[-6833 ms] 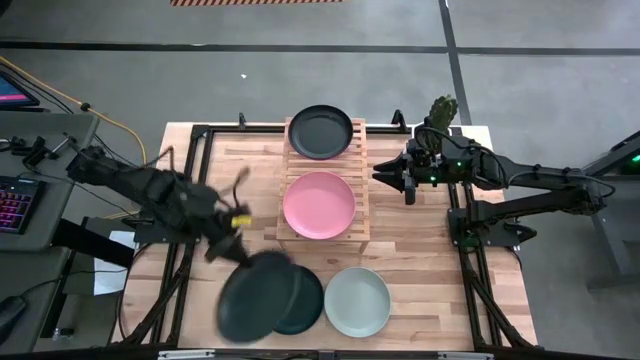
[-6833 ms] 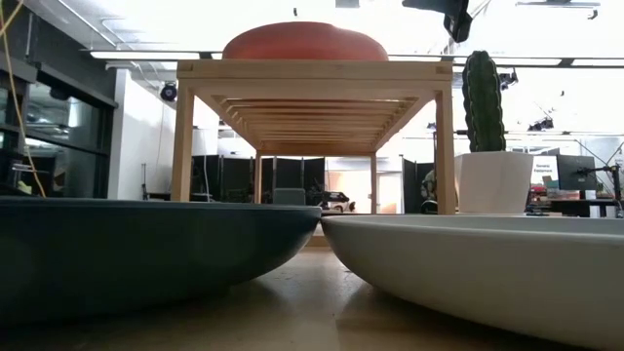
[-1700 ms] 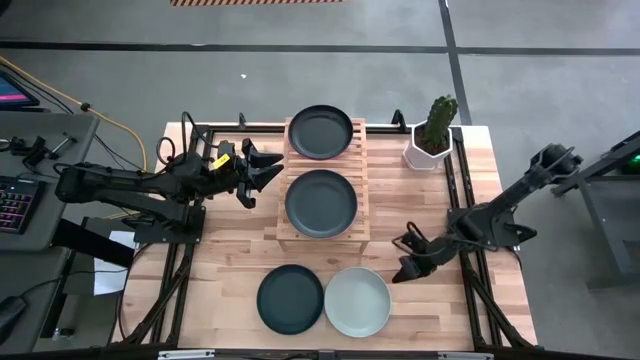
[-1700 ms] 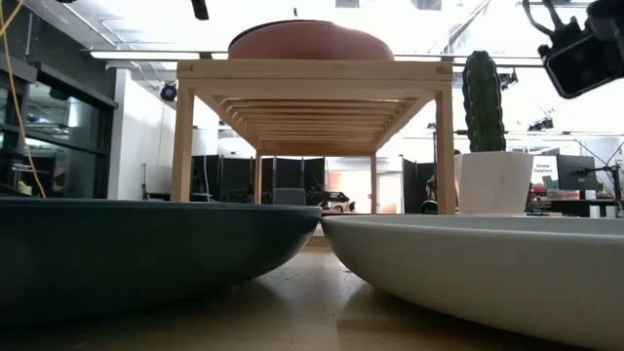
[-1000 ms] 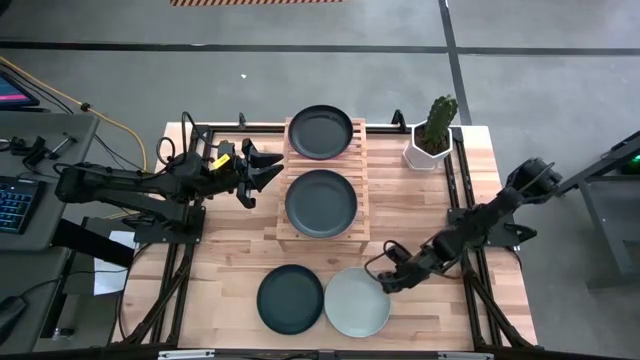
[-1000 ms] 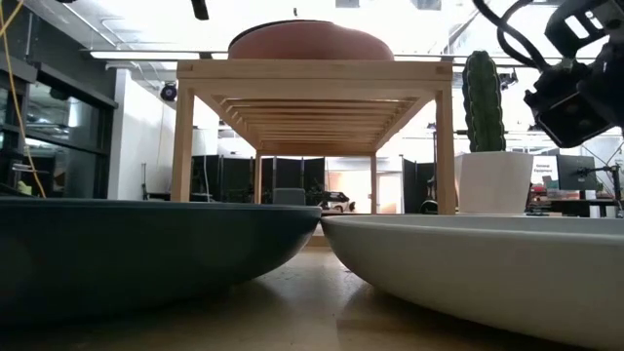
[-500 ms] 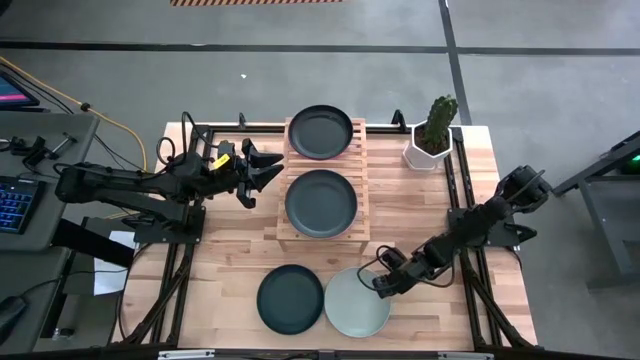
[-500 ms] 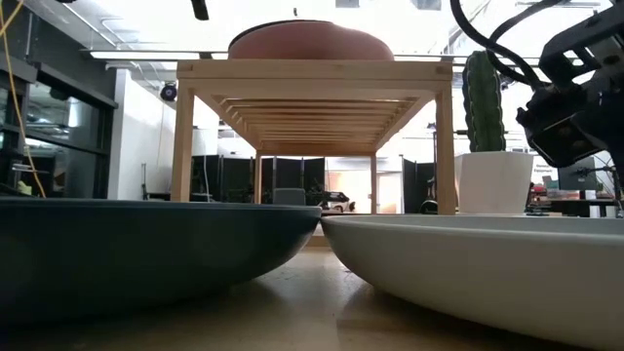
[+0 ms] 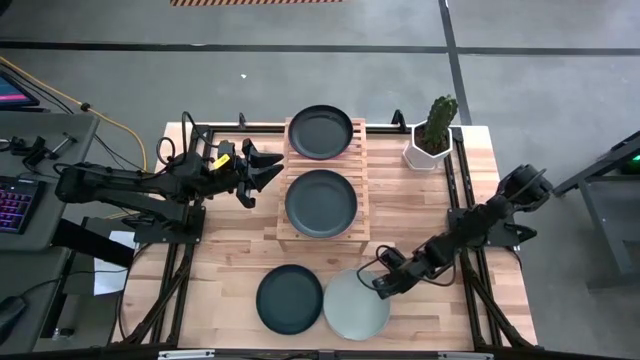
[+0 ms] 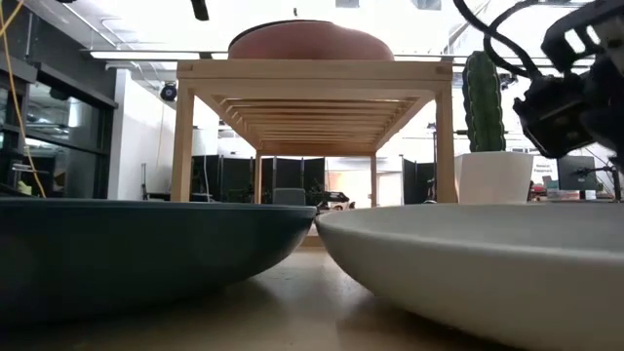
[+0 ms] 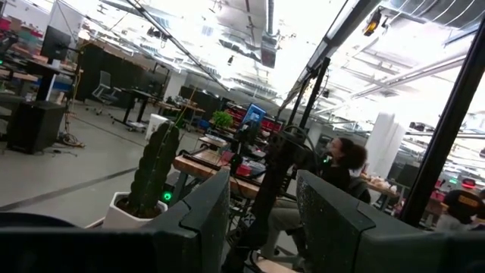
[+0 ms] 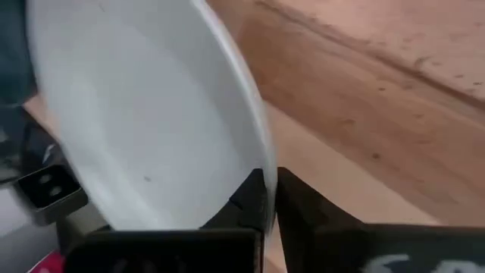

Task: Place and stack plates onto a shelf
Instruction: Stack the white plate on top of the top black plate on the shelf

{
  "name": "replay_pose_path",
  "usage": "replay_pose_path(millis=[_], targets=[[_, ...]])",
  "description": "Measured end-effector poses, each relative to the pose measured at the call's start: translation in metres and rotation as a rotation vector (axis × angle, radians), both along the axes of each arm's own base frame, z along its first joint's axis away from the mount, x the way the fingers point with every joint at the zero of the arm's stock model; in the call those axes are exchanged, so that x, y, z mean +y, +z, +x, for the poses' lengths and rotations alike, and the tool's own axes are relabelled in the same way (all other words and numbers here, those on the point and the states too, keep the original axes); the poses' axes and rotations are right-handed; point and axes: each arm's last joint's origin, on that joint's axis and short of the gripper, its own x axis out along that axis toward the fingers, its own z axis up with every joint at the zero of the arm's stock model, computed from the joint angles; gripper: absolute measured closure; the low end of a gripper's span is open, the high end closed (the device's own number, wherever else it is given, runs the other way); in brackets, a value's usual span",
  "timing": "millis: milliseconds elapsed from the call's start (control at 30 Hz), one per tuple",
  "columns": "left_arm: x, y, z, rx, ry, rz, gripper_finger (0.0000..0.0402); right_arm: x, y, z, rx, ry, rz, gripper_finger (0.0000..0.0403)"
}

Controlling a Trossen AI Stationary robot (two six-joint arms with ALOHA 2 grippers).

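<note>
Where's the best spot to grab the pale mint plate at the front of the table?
By its thin raised rim, on the right edge facing the right arm. The mint plate is shallow and broad, so only the rim fits between fingers. The right hand already pinches that edge, and the dark plate crowds the opposite side.

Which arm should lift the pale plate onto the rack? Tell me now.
The right. Its gripper already pinches the pale plate by the rim, jaws shut on it. The left gripper waits beside the rack, far from that plate.
</note>
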Motion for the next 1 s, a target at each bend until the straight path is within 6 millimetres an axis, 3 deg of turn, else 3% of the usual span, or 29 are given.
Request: replay_pose_path(millis=[267, 600, 800, 1000], targets=[[0.000, 0.000, 0.000, 0.001, 0.000, 0.000, 0.0261, -0.003, 0.031, -0.005, -0.129, 0.098, 0.035, 0.0402], [0.000, 0.000, 0.000, -0.001, -0.002, -0.006, 0.0261, -0.015, 0.110, -0.030, -0.560, 0.326, 0.090, 0.0403], [0.000, 0.000, 0.000, -0.001, -0.002, -0.006, 0.0261, -0.034, 0.169, -0.019, -0.848, 0.329, -0.112, 0.0403], [0.000, 0.000, 0.000, -0.001, -0.002, -0.006, 0.0261, -0.054, 0.210, -0.008, -0.871, 0.381, -0.325, 0.0403]])
